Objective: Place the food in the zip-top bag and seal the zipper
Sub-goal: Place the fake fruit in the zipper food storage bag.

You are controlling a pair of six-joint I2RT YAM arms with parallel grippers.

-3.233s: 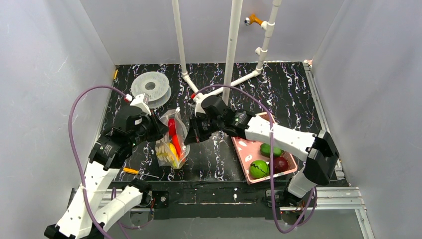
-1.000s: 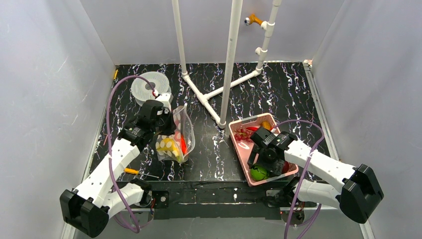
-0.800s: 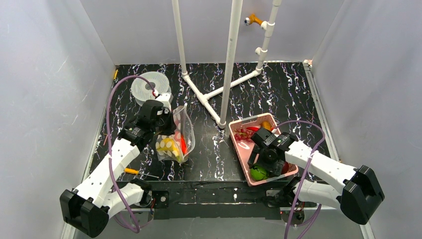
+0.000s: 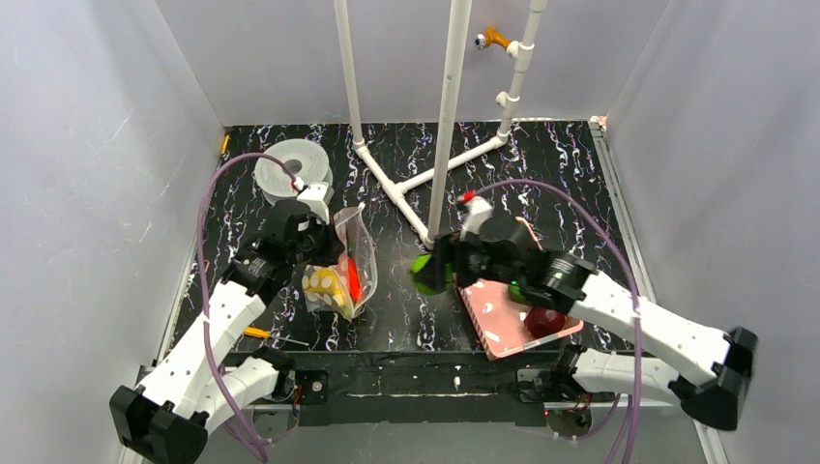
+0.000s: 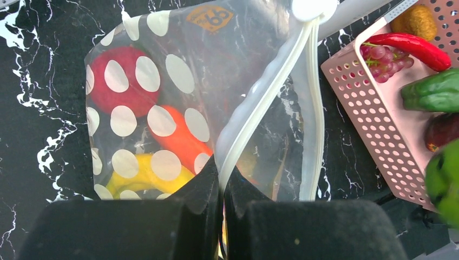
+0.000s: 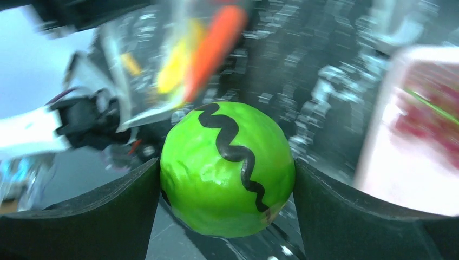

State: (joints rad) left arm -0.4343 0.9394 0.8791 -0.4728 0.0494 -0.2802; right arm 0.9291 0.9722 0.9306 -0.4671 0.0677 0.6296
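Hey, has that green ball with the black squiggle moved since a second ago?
Yes. It was in the pink basket; now the right gripper holds the green ball left of the basket, nearer the zip-top bag.

Surface inspected: black table [image 4: 561, 184] with white marbled veining. Landmark: white pipe frame [image 4: 479, 151], its base pipes lying flat across the middle and far part.

- Filament spool [image 4: 276, 174]: flat on the surface, left of the frame.
- Zip-top bag [image 4: 353, 261]: dotted, left of the frame and nearer than it; its lower end appears to rest on the surface.
- Pink basket [image 4: 498, 324]: right of the frame's near end, by the near edge.
- Screwdriver [image 4: 256, 333]: orange handle, far left of the frame, at the near edge.
- Small yellow item [image 4: 224, 143]: far left of the frame, unidentifiable.
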